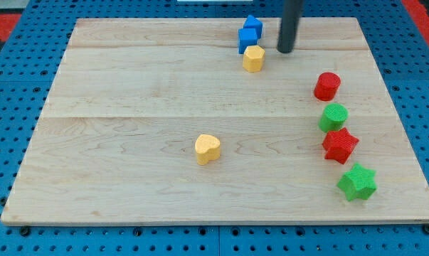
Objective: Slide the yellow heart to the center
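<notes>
The yellow heart (208, 149) lies on the wooden board (129, 107), a little below and left of its middle. My tip (285, 50) is at the view's top, far up and right of the heart, just right of a yellow hexagon (253, 59) and not touching it.
A blue block (250, 35) sits at the top, touching the yellow hexagon from above. Down the right side stand a red cylinder (327, 86), a green cylinder (334, 116), a red star (339, 145) and a green star (357, 182). Blue pegboard (15, 71) surrounds the board.
</notes>
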{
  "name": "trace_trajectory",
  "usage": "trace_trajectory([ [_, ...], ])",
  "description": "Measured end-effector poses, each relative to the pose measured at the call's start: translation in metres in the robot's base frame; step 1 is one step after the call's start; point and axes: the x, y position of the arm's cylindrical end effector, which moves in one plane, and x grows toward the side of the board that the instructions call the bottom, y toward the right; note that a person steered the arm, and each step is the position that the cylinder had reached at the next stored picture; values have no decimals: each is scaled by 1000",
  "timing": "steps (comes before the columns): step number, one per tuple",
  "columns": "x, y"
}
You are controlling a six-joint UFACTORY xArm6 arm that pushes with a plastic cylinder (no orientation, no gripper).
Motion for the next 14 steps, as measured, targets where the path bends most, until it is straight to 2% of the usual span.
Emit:
trace_trajectory([
  [1,36,-5],
  [2,18,-61],
  [3,17,-65],
  [4,38,-54],
  [6,192,-78],
  [7,215,-132],
  [8,216,-165],
  [9,257,-153],
  [10,213,-208],
  [11,199,-175],
  [13,146,-168],
  [14,186,-169],
])
